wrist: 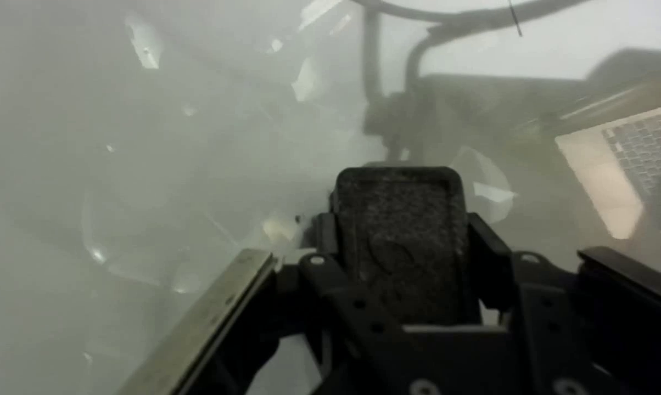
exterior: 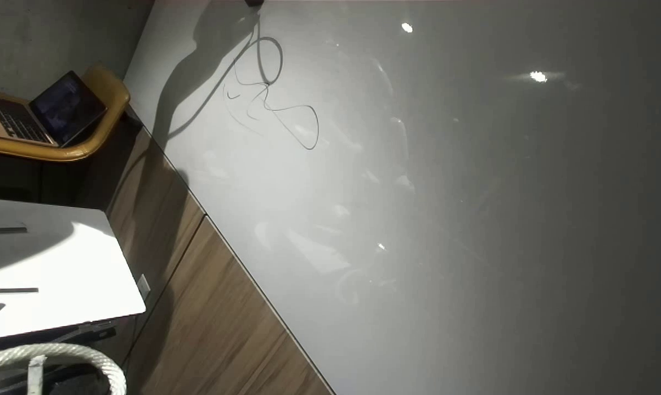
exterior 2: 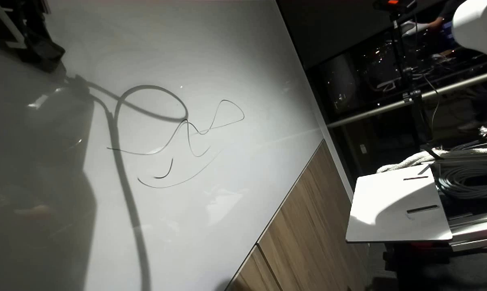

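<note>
Eraser [wrist: 401, 233], probably light, soft-faced, stiff-bodied: my hand [wrist: 406, 249] is clamped across its sides, likely the surest hold.

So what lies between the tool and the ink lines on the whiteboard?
An exterior view shows a looped shadow on the whiteboard between the ink lines and the tool, which grips a black block.
</note>
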`<state>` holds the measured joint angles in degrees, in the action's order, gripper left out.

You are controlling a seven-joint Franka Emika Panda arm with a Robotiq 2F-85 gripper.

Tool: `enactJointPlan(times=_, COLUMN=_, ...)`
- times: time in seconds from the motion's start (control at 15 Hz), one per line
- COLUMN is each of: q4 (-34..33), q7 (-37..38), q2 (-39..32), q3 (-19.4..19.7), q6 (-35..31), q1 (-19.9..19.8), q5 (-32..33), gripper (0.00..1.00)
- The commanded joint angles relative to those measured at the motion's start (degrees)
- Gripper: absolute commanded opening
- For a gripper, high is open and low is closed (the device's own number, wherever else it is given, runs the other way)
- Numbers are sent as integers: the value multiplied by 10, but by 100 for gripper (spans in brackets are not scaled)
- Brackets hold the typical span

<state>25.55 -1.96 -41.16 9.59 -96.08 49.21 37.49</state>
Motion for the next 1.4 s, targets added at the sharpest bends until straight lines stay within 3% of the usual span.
enactJointPlan(times=0.0, q4=3, q7=-19, q2=14, q3=4, q6=-7, q1=-33, q5=-7, gripper=31)
enactJointPlan(times=0.27, q4=9, q7=6, q2=0, q3=-10, q6=1, q1=-50, q5=-49, gripper=31)
enactJointPlan(times=0.47, q4=-39, q7=18, q2=-59, q3=-14, q6=24, q1=-43, q5=-76, gripper=31)
enactJointPlan(times=0.73, q4=-17, q7=24, q2=-72, q3=-2, q6=24, q1=-27, q5=-76, gripper=31)
enactJointPlan(times=1.0, q4=-4, q7=16, q2=-56, q3=4, q6=44, q1=-26, q5=-75, gripper=31)
enactJointPlan(times=1.33, q4=9, q7=7, q2=-27, q3=2, q6=124, q1=-17, q5=-80, gripper=31)
